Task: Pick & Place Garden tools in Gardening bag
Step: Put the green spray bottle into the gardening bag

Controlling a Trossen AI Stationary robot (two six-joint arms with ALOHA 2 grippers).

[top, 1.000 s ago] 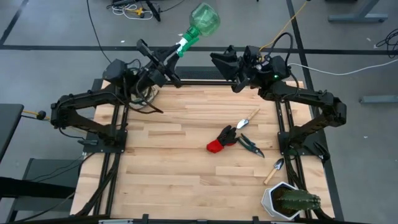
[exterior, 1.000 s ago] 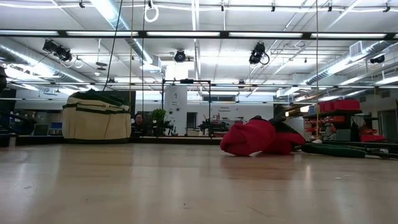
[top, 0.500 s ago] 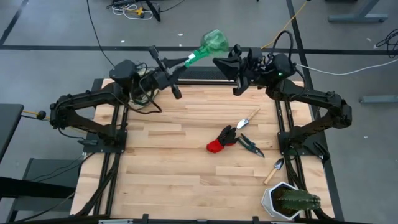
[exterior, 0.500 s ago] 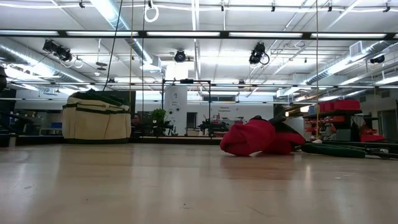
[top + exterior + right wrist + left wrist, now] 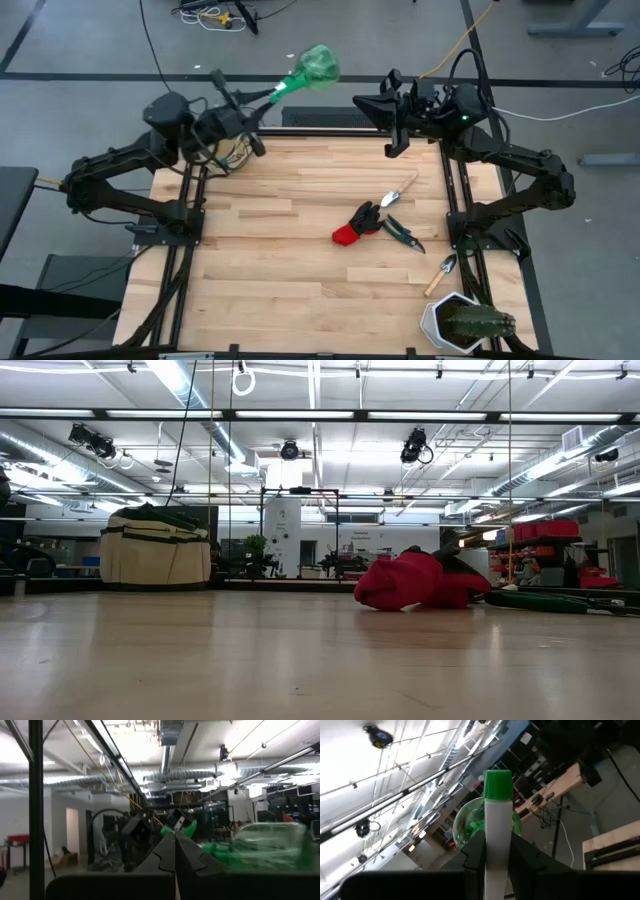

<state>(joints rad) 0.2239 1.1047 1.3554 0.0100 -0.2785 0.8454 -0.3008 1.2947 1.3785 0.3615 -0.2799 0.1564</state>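
My left gripper (image 5: 262, 100) is clamped on the white neck of the translucent green spray bottle (image 5: 310, 69), holding it high beyond the table's far left edge, beyond and to the right of the beige fabric gardening bag (image 5: 155, 547); my right gripper (image 5: 372, 104) hovers at the far right, fingers pressed together, holding nothing. The red-and-black glove (image 5: 355, 224), the dark-handled pruning shears (image 5: 402, 231) and what look like two wooden-handled trowels (image 5: 400, 190) lie on the wooden table (image 5: 270, 260), right of centre.

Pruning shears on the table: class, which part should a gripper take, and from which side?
Grip the pruning shears across the dark handles, coming straight down from above. They lie flat beside the red-and-black glove, so approach from the far side of the glove.
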